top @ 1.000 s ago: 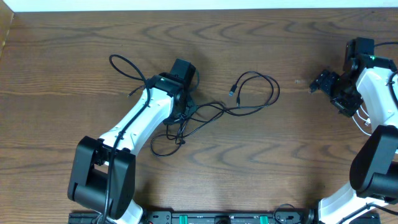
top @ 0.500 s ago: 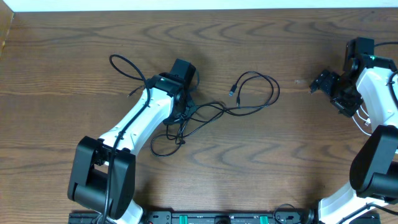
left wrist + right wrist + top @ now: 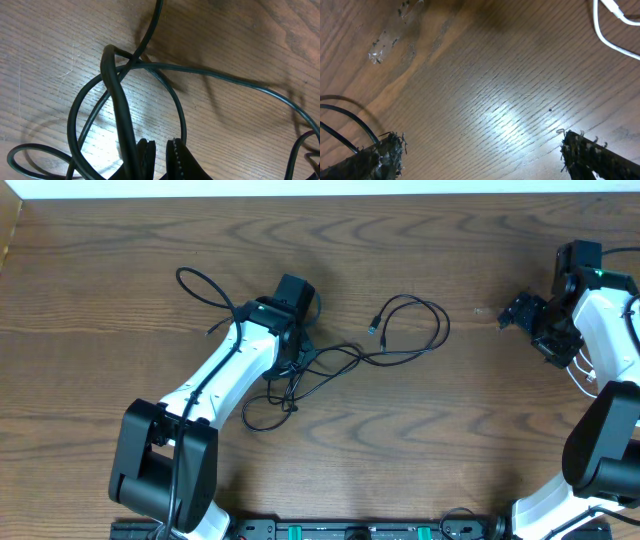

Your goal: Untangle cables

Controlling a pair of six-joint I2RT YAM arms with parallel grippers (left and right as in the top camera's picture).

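Observation:
Thin black cables [image 3: 330, 365] lie in a loose tangle at mid-table. One loop runs right to a small plug [image 3: 373, 330], another loop [image 3: 200, 288] lies to the left. My left gripper [image 3: 292, 350] is held above the tangle. In the left wrist view its fingers [image 3: 180, 161] stand a narrow slit apart with nothing seen between them, and a black cable [image 3: 117, 100] runs along the outside of the left finger. My right gripper [image 3: 522, 312] is wide open and empty above bare wood [image 3: 485, 155]. A white cable [image 3: 585, 377] lies by the right arm and also shows in the right wrist view [image 3: 607, 27].
The wooden table's far edge [image 3: 320, 194] runs along the top of the overhead view. The left arm [image 3: 215, 375] lies across the table's left half. The right arm [image 3: 605, 330] stands at the right edge.

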